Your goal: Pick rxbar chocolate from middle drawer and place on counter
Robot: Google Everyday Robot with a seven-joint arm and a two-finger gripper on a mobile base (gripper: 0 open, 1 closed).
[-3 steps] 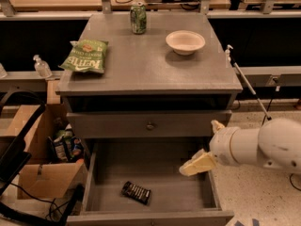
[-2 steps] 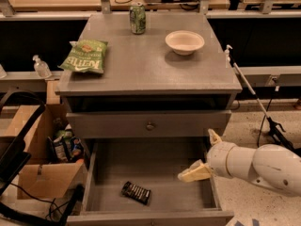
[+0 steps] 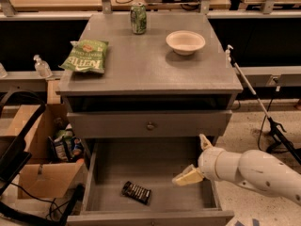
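The rxbar chocolate (image 3: 136,192), a small black bar with pale lettering, lies flat on the floor of the open middle drawer (image 3: 160,171), near its front left. My gripper (image 3: 194,160) comes in from the right on a white arm and hangs over the right part of the drawer, to the right of the bar and apart from it. Its pale fingers (image 3: 187,177) are spread open and empty. The grey counter (image 3: 146,60) is the cabinet's top slab above.
On the counter are a green chip bag (image 3: 86,56), a green can (image 3: 138,18) and a white bowl (image 3: 185,42). A shut drawer front with a knob (image 3: 150,125) sits above the open drawer. A cardboard box (image 3: 44,168) stands at the left. A thin pole (image 3: 249,88) leans at the right.
My arm and gripper have moved down and a little left, further over the open drawer. The bar has not moved.
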